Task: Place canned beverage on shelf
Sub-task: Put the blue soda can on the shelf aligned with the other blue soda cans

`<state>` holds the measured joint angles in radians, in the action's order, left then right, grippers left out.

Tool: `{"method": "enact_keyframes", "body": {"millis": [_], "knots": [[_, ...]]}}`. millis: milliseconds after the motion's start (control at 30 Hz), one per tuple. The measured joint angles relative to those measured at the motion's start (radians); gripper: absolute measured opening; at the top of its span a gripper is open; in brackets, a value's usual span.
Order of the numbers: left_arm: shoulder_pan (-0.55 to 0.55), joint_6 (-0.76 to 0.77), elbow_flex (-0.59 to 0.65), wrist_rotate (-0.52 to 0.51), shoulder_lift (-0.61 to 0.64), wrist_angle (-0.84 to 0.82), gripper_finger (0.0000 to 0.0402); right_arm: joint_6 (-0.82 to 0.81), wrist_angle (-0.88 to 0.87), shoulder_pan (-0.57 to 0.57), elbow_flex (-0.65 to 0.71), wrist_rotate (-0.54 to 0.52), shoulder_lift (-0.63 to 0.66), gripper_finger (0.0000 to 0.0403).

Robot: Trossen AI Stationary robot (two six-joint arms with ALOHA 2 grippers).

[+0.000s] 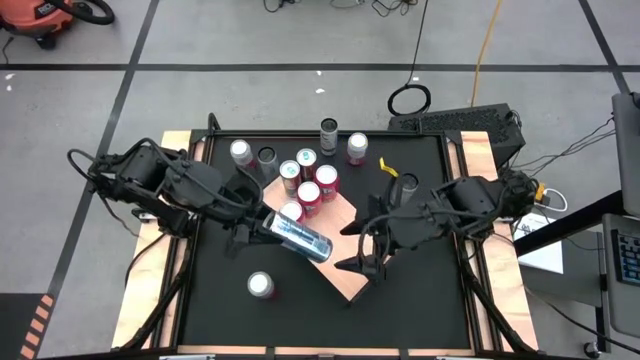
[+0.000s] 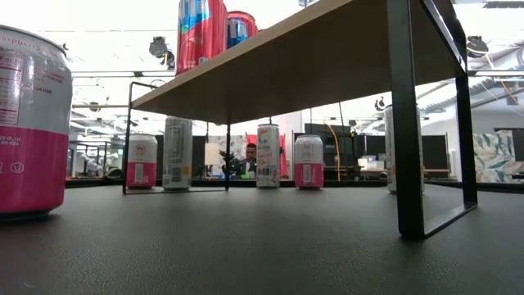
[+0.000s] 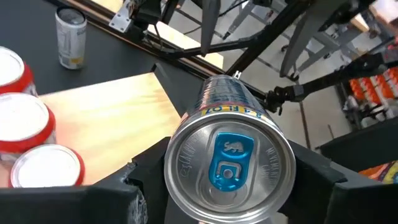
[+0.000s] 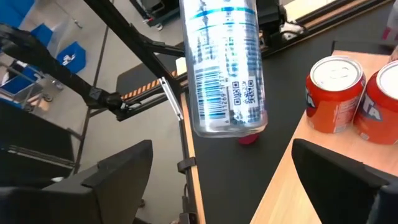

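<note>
The shelf (image 1: 345, 270) is a pale wood slab on thin black legs, set cornerwise mid-table. Several red and pink cans (image 1: 308, 185) stand on its far half. A silver-and-blue can (image 1: 300, 237) is lying down, held over the shelf's left edge by my left gripper (image 1: 262, 228). My right gripper (image 1: 352, 247) stands open over the shelf's right part. It faces the can's bottom end (image 4: 227, 121), with nothing between its fingers (image 4: 118, 168). My left gripper pinches the can's wall beside its tab end (image 3: 186, 134) between its two fingers (image 3: 134, 186), one on each side. The fingers come from the table's left, slanting slightly down, and lie along the can. The can reaches out beyond them toward the right arm, lifted clear of the shelf.
A pink can (image 1: 262, 285) stands on the black table near the front, large at the left of the low view (image 2: 33, 123). More cans (image 1: 329, 130) (image 1: 240, 152) (image 1: 357, 147) stand along the far edge. Wooden strips (image 1: 150, 290) edge the table.
</note>
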<state>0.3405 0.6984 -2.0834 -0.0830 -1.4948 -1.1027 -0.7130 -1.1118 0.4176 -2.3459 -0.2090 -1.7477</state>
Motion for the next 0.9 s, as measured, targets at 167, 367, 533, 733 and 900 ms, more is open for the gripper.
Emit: {"method": "enact_keyframes", "body": {"millis": [167,367,533,733,900], "knots": [[0.000,0.041,0.000,-0.001,0.000,0.000,0.0235,0.019,0.000,0.009,0.000,-0.004,-0.004,0.0364],[0.000,0.136,0.000,0.000,0.000,0.000,0.0235,0.102,-0.001,0.003,0.000,-0.052,-0.004,0.0364],[-0.005,0.254,-0.001,-0.012,-0.007,0.002,0.0235,0.192,0.001,0.000,0.000,-0.162,-0.005,0.0364],[-0.006,0.406,-0.001,-0.096,-0.009,0.001,0.0235,0.297,0.029,-0.006,0.000,-0.184,-0.005,0.0364],[-0.006,0.473,-0.001,-0.157,-0.009,0.002,0.0235,0.349,0.035,-0.025,0.000,-0.188,-0.011,0.0364]]}}
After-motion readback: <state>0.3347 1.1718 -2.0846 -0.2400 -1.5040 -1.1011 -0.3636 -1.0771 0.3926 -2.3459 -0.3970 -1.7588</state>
